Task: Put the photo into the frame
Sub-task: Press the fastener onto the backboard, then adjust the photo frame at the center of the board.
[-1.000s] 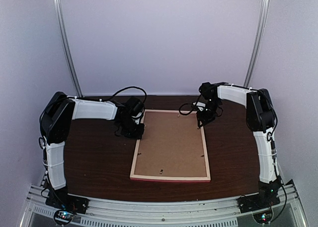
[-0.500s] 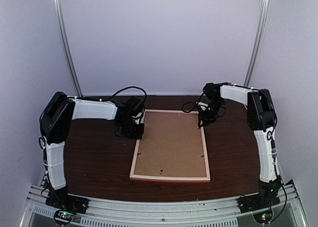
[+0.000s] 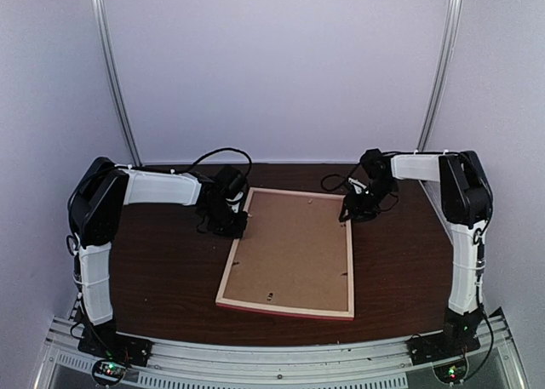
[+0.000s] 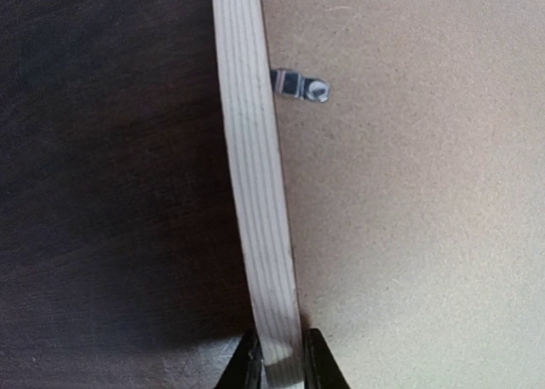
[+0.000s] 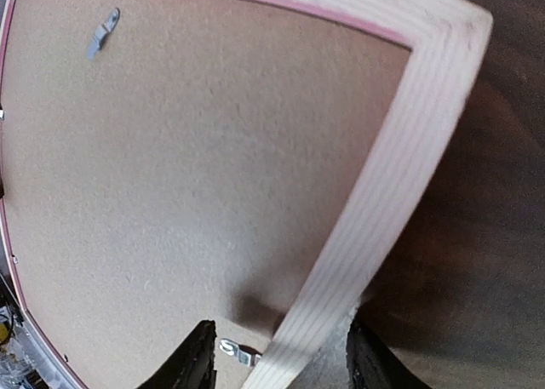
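The frame (image 3: 285, 308) lies back side up on the table, its brown backing board (image 3: 289, 244) showing inside the pale wood rails. My left gripper (image 3: 239, 225) is shut on the frame's left rail (image 4: 255, 193) near the far corner, a fingertip pressed against each side of the rail. My right gripper (image 3: 349, 216) stands open astride the right rail (image 5: 400, 176) near the far right corner, with gaps between both fingers (image 5: 196, 359) and the wood. The photo is hidden.
Small metal turn clips (image 4: 300, 86) hold the backing board (image 5: 187, 151) in the frame. The dark wood table (image 3: 162, 278) extends left and right of the frame. Cables hang from both wrists behind the frame's far edge.
My right gripper has opened and let go of the right rail, and its arm has swung outward to the right. The frame has turned slightly, its near end shifting left.
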Tool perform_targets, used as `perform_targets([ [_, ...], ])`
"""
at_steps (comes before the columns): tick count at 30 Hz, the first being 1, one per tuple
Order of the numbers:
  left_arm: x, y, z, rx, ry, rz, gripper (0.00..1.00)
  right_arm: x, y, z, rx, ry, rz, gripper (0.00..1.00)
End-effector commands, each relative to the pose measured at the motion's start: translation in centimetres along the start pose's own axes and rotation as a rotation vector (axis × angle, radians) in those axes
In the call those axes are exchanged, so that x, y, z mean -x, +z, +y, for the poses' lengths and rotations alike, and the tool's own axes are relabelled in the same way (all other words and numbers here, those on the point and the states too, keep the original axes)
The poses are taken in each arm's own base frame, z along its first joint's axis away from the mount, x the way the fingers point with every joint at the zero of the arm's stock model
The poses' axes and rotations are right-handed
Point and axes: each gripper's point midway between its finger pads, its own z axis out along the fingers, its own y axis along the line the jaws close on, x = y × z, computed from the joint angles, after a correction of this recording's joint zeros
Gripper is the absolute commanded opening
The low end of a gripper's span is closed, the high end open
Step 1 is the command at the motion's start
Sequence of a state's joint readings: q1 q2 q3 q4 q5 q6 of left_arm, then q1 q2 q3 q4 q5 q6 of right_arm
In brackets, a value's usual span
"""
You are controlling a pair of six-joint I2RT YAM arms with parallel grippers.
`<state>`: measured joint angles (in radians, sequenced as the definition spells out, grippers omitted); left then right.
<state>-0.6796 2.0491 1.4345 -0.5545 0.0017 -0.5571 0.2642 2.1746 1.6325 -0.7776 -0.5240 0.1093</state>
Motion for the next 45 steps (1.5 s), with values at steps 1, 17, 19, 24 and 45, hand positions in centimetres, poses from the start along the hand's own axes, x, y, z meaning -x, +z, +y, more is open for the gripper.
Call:
perform_targets([
  [1,-0.1,-0.2,-0.4,-0.01,0.048,0.014,0.15,-3.6,0.2,-0.9,-0.064,0.077,0.028,0.54],
  [17,0.7,-1.0,0.3,0.032,0.052,-0.021,0.25,-9.8,0.7,2.0,-0.186,0.06,0.019,0.46],
  [19,1.0,-1.4,0.2,0.03,0.054,-0.026,0.28,-10.0,0.6,1.5,-0.216,0.054,0.024,0.38],
  [24,2.2,-2.7,0.2,0.006,0.053,-0.047,0.48,-9.7,-0.2,0.0,-0.315,0.0,0.038,0.22],
  [45,7.2,-3.8,3.8,-0.169,0.124,-0.084,0.96,-2.4,2.7,1.3,-0.174,-0.418,0.135,0.02],
])
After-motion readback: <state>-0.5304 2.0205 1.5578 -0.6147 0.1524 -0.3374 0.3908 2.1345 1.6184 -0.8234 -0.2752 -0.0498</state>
